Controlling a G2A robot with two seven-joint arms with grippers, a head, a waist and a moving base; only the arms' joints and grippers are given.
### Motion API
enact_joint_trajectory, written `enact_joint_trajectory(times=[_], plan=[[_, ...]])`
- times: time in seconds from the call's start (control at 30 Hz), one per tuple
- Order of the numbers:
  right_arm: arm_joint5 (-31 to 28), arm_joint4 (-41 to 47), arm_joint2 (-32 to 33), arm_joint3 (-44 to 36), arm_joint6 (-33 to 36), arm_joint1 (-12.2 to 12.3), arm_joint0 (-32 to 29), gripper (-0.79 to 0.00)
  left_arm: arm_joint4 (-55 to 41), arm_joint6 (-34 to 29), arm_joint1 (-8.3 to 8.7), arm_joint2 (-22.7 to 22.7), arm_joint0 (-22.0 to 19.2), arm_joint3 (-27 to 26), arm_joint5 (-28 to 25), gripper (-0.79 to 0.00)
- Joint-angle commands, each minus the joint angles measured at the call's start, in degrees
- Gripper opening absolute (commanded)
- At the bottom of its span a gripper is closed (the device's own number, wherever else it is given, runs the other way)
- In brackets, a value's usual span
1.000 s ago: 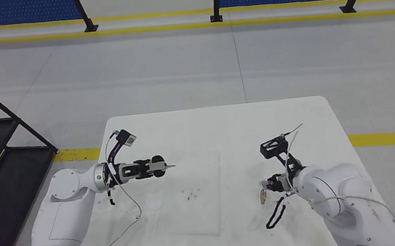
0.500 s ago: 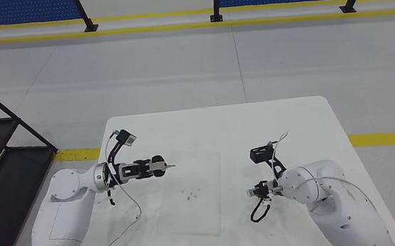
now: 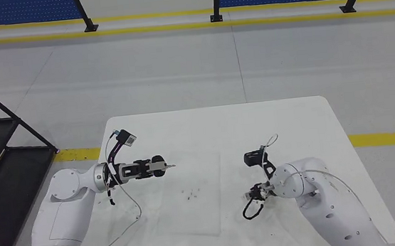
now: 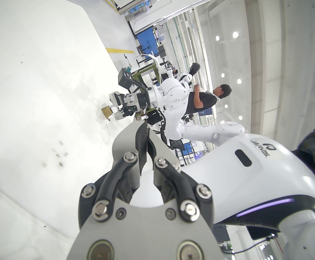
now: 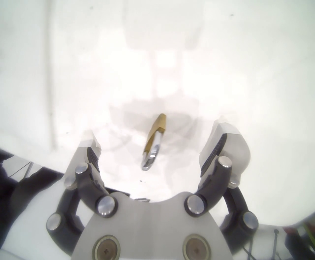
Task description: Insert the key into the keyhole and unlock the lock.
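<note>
My bench [image 3: 283,122] carries the whole job, and I judge myself early in it. My right gripper [image 5: 157,135] is low over the bench with its fingers spread wide, holding nothing. The lock [image 5: 154,141] sits between them, touching neither, with its shackle end toward my wrist and its brass body pointing away. My left gripper [image 4: 145,126] is well apart from it, across the bench, pinched fully together. What I take for the key [image 3: 169,166] is a thin silvery tip sticking out of that gripper toward the lock, though it is too small to be sure.

So, as I read it, the key is in hand and the lock is framed but not yet gripped. Left to do: close on the lock and steady it, present its keyhole to my left side, bring the key across, insert it, and turn until the shackle frees. I cannot see the keyhole, and the shackle looks seated.
</note>
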Motion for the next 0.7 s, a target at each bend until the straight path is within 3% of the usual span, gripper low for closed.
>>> enact_joint_trajectory(times=[0.0,0.67], plan=[[0.00,-0.45,0.02,-0.02,0.00,0.02,-0.01,0.000,0.00,0.00,0.00,0.00,0.00,0.00,0.00,-0.785],[1.66,-3.07,1.67,-1.87,-1.69,0.13,-1.90,0.000,0.00,0.00,0.00,0.00,0.00,0.00,0.00,-0.785]])
